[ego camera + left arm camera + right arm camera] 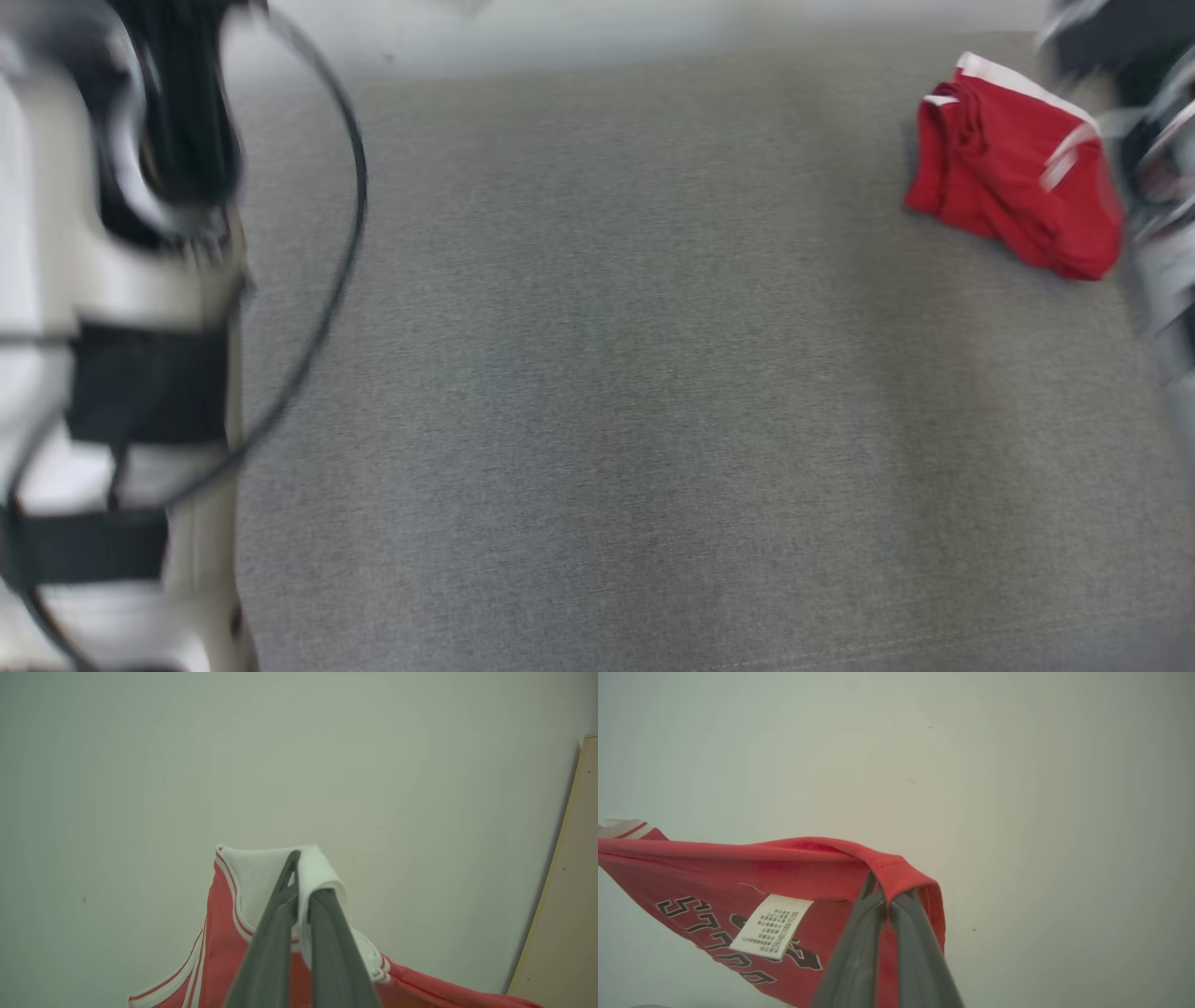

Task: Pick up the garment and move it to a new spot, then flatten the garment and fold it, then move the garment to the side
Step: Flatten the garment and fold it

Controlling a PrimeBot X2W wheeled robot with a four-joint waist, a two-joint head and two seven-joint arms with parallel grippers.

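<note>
The garment (224, 947) is a red jersey with white trim and black lettering, held up in the air against a pale wall. My left gripper (303, 877) is shut on a white sleeve of it. My right gripper (887, 889) is shut on a red hem of the garment (738, 872), near a white care label (771, 926). The cloth hangs down and away from both grips. In the blurred head view my left forearm (121, 280) rises along the left edge.
A grey fabric surface (653, 373) spreads below. On its far right lies a bunched red cloth with white trim (1013, 168), beside a blurred dark arm part (1153, 140). A pale wooden panel (560, 905) stands at the right of the left wrist view.
</note>
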